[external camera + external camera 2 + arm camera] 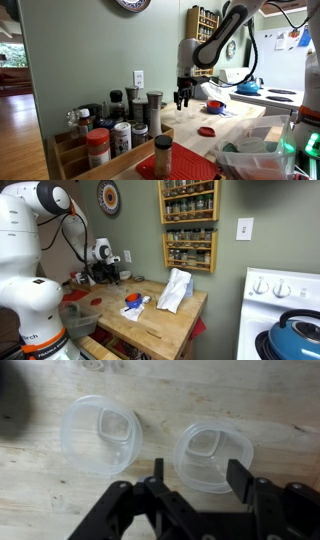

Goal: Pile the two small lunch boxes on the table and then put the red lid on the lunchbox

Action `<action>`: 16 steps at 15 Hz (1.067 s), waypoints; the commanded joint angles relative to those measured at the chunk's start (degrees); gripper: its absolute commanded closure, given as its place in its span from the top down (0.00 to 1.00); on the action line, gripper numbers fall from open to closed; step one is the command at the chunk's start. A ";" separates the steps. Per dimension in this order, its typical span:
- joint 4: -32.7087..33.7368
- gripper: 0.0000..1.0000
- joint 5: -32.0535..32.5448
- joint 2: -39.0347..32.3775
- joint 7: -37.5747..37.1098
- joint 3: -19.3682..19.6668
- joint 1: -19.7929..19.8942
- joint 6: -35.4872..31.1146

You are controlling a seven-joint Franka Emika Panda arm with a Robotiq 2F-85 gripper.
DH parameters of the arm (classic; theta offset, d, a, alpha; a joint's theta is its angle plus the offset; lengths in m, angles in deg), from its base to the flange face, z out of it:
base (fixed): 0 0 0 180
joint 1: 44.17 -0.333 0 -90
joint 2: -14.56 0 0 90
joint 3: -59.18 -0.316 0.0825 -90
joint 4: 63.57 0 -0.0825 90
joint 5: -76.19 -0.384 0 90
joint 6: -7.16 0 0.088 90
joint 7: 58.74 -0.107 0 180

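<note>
In the wrist view two small clear plastic lunch boxes stand side by side on the pale wooden table (pixel 170 390), one on the left (pixel 101 433) and one on the right (pixel 213 453). My gripper (pixel 199 473) is open and empty, with its fingers on either side of the right box's near edge, above it. In an exterior view the gripper (pixel 183 97) hangs over the table, and the flat red lid (pixel 207 131) lies on the wood nearer the camera. The gripper also shows in the other exterior view (pixel 105 275). The lid is out of the wrist view.
A deeper blue bowl (pixel 214 105) with a red-orange inside sits beyond the lid. Several spice jars (pixel 125 125) stand on a rack in the foreground. A white bag (pixel 175 290) and a blue-and-red item (pixel 132 302) lie on the table. A stove with a blue kettle (pixel 297 335) stands beside it.
</note>
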 commanded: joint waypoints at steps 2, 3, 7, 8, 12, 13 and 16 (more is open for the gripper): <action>0.39 0.56 2.01 -1.46 -3.09 1.61 -1.58 -1.07; 0.36 0.58 2.00 -1.64 -3.35 1.66 -1.71 -1.21; 0.22 0.31 1.30 -1.82 -3.39 1.53 -1.92 -0.90; 0.27 0.22 1.77 -1.65 -3.36 1.58 -2.12 0.21; -0.60 0.00 -0.51 -0.35 -1.49 0.89 -1.55 -0.33; -0.71 0.00 -1.14 -0.05 -1.06 0.73 -1.39 -0.18; -1.33 0.00 -4.52 2.49 2.90 -0.13 -0.36 0.54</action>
